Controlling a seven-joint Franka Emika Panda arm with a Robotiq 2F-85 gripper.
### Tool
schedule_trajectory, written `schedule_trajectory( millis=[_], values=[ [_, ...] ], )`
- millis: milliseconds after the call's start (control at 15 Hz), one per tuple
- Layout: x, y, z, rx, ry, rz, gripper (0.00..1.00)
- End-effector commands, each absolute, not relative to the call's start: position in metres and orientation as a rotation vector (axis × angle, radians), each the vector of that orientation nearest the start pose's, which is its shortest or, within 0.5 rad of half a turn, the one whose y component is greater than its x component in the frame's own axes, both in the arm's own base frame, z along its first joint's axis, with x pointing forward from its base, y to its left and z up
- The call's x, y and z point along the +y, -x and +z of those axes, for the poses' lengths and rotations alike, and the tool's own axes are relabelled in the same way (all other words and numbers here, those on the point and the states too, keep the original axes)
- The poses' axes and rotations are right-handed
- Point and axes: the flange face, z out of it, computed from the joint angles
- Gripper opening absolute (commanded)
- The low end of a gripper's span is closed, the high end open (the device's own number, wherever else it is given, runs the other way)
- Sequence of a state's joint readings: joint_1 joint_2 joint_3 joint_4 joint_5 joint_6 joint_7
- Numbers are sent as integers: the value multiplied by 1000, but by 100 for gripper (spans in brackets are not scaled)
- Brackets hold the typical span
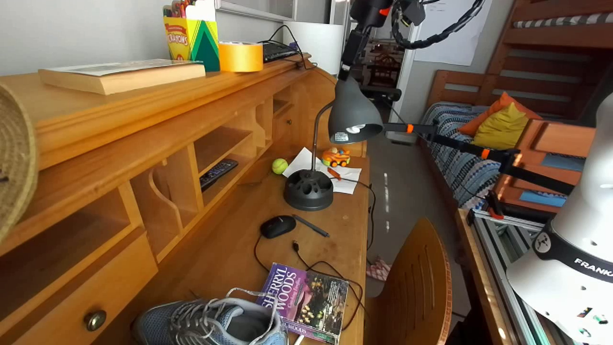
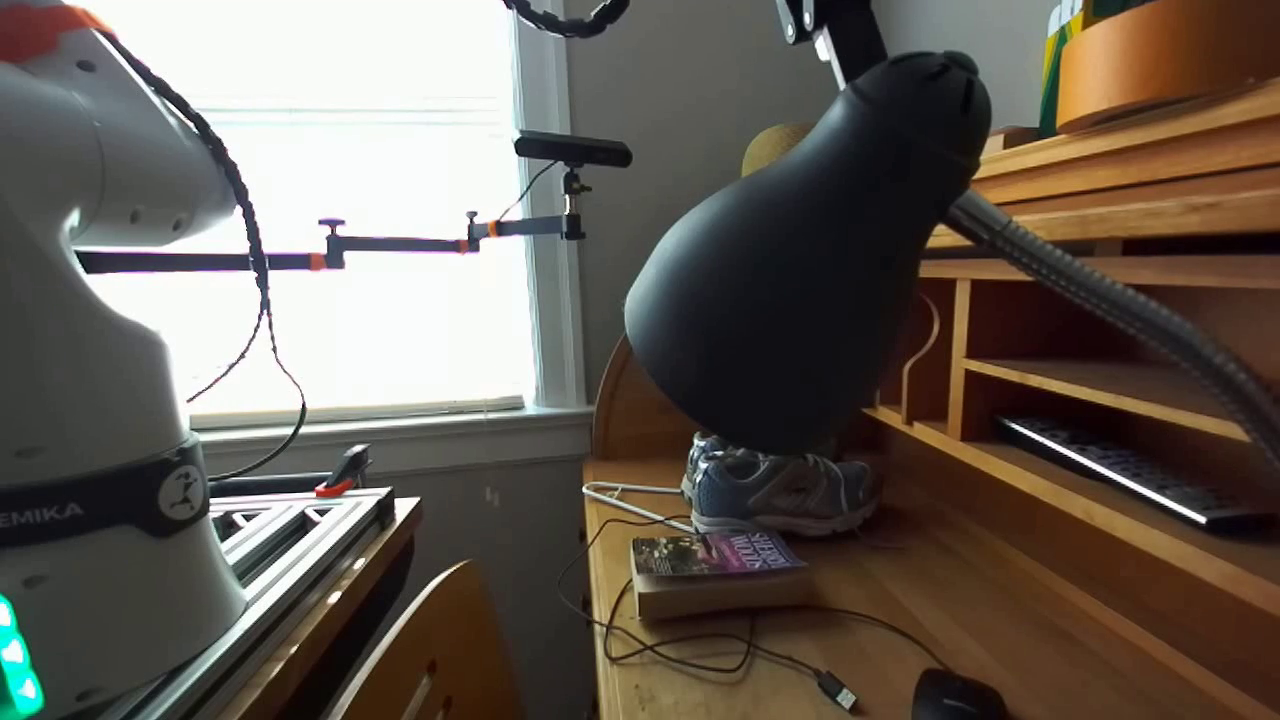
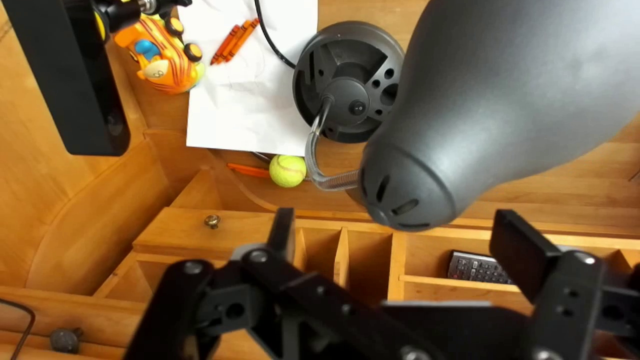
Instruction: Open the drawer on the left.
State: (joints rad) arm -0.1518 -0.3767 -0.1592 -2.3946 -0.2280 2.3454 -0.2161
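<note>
Two honey-coloured wooden drawers with round brass-coloured knobs show. One drawer [image 1: 122, 282] is at the near end of the desk in an exterior view and looks shut. The other drawer [image 1: 281, 125] is at the far end, beyond the pigeonholes; it also shows at the left of the wrist view [image 3: 175, 227] with its knob [image 3: 212, 220]. My gripper [image 3: 395, 225] is open and empty, its two black fingers wide apart. In the exterior views it hangs point down at the lamp shade's upper end [image 1: 344, 72]; I cannot tell whether it touches the shade.
A grey desk lamp [image 1: 354, 115] stands in front of the pigeonholes. A shoe [image 1: 210, 321], a book [image 1: 311, 299], a mouse [image 1: 278, 226], cables and a tennis ball [image 1: 279, 166] lie on the desktop. A remote [image 3: 477, 267] lies in a pigeonhole. A chair [image 1: 416, 287] stands at the desk.
</note>
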Motion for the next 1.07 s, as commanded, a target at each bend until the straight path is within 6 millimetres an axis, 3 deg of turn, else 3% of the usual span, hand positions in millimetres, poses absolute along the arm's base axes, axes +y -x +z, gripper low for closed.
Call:
schedule_trajectory(
  millis=[0, 333, 667, 1000],
  values=[
    [-135, -442, 506, -104, 3297, -593, 100],
    [-103, -438, 519, -199, 3226, -639, 100],
    [-43, -426, 518, -279, 3060, -602, 100],
    [23, -418, 502, -374, 2969, -593, 100]
  ],
)
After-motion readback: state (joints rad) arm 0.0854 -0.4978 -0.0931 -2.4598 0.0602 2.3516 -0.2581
